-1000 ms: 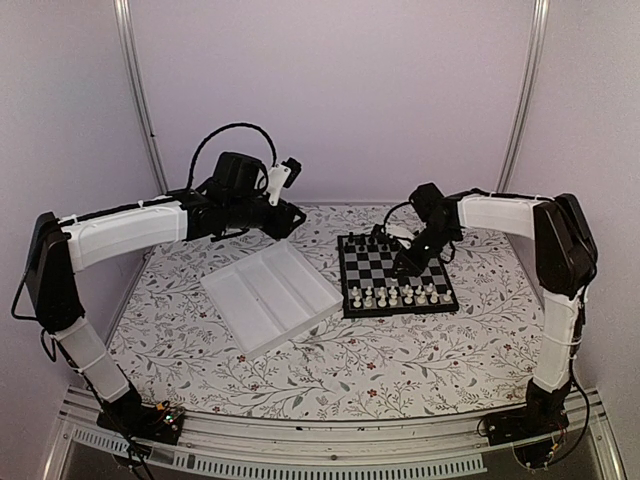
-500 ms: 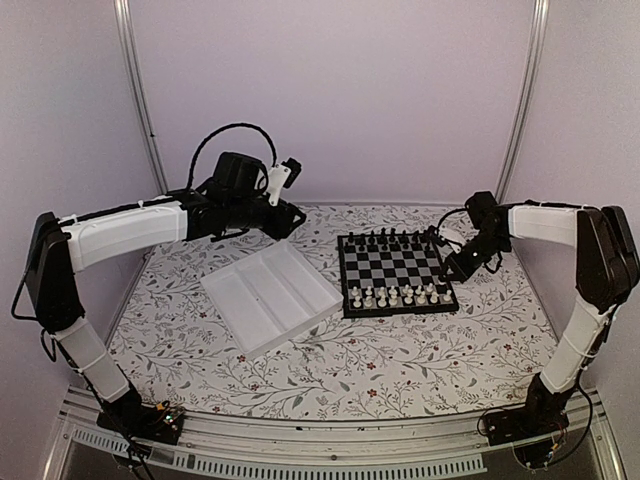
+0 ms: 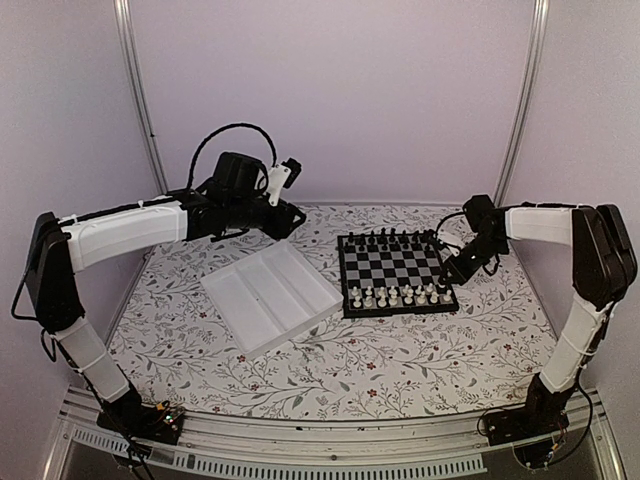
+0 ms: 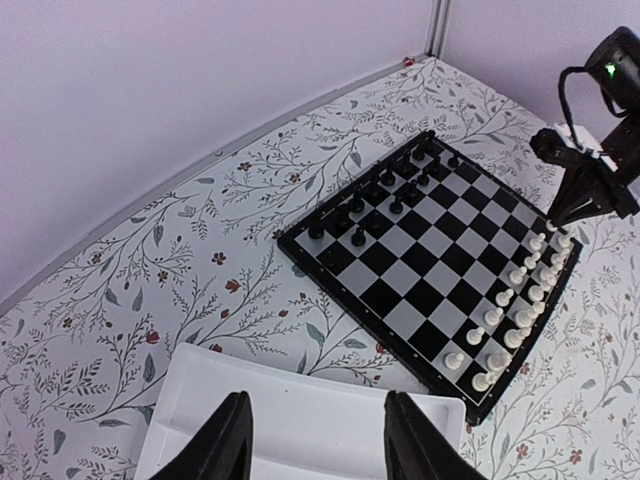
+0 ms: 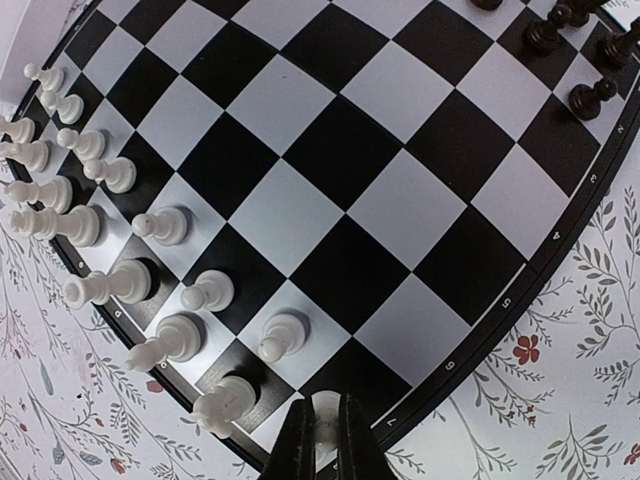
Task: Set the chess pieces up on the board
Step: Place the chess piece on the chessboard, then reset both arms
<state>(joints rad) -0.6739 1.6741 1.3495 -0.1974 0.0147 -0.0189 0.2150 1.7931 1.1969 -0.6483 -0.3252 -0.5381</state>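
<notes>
Two rows of white chess pieces (image 3: 400, 296) stand along the near edge of the chessboard (image 3: 395, 265), which lies on the right half of the floral-patterned bench (image 3: 400, 370). The black chessmen (image 3: 385, 240) are ranked along the board's far edge.

The right fingers (image 5: 296, 445) hang low at the board's right edge, by the near right corner and just beside the end of the white rows. They are pressed almost together. The right wrist view shows a thin pale sliver between the tips, and I cannot tell whether that is a piece or the light surface beneath.

The left fingers (image 4: 228, 445) are well apart from the board, raised above the far end of a white compartmented tray (image 3: 270, 295). The tray lies at an angle on the bench, just left of the board, with its long compartments side by side. These fingers stand moderately parted with nothing between them, and the tray's white rim shows in the gap below. A black cable (image 3: 235, 135) loops above the left wrist.
</notes>
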